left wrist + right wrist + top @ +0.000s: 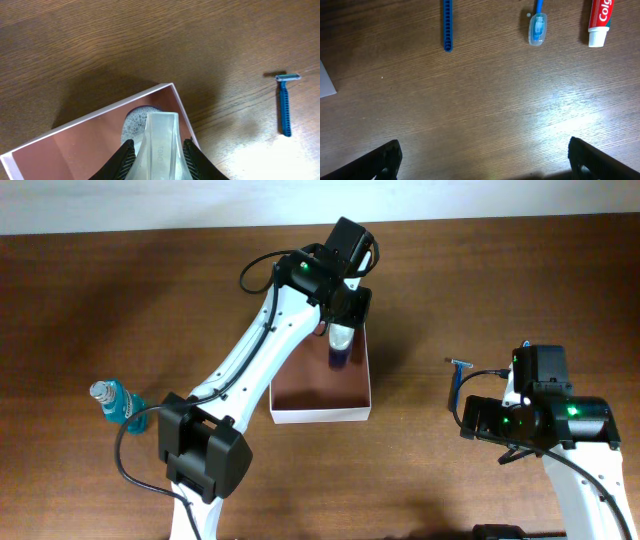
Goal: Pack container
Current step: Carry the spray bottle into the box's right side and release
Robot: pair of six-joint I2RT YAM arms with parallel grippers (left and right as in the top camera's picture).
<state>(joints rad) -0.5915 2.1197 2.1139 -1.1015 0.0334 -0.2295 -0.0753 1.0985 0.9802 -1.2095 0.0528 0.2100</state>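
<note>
Wooden table (120, 300) bears the square container (320, 416), opening facing up.

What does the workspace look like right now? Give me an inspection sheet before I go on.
Surface: wooden table, brown grain, no spills seen.
Job's things: container open, white walls, pinkish inside; purple bottle held in its far right corner.
Clutter: razor, capped toothbrush and toothpaste tube right of the container; blue-liquid bottle far left.
Grippers: left tool shut on the purple bottle; right tool open, empty, above the table.
Cables: black cables along both arms, off the items.
Surroundings: pale wall beyond the far edge.
</note>
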